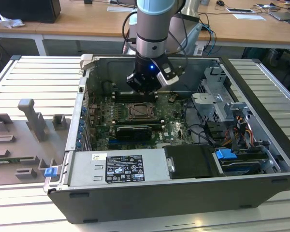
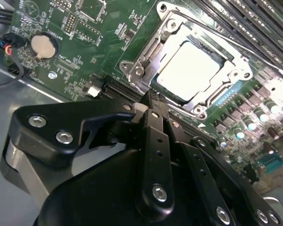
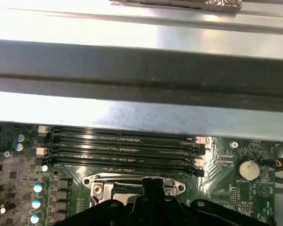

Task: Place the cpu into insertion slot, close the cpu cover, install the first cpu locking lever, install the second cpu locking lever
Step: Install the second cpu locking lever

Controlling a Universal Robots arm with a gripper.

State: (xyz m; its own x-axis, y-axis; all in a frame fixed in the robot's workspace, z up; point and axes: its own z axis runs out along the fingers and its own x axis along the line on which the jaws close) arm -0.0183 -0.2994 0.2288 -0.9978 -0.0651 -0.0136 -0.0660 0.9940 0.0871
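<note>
The open computer case (image 1: 150,193) lies on its side on the ribbed worktop (image 1: 34,87), and the grey arm (image 1: 154,29) reaches down into it. Inside, the green board (image 1: 169,125) covers the floor of the case, with the long memory slots (image 3: 122,150) near the far wall.

The gripper (image 2: 153,101) hangs just above the board, beside the socket. In the second wrist view its black fingers (image 2: 155,141) are pressed together and hold nothing.

The cpu (image 2: 191,66) already sits in the insertion slot (image 1: 141,112); its pale metal top shows through the cut-out of the cpu cover (image 2: 172,28), which lies flat over it. One thin wire lever still sticks up, out past the edge of the cover, but I cannot tell if the other is hooked under its tab or only rests there.

I think the risk now is at the levers. The fingertips are very near the corner of the cover (image 2: 137,70). If they push a lever a little off line, it can slip from the tip and spring back, or the tip can scratch the small parts on the board around the socket. Too much force on a cover that is not fully seated could also bend the socket pins under the chip.
</note>
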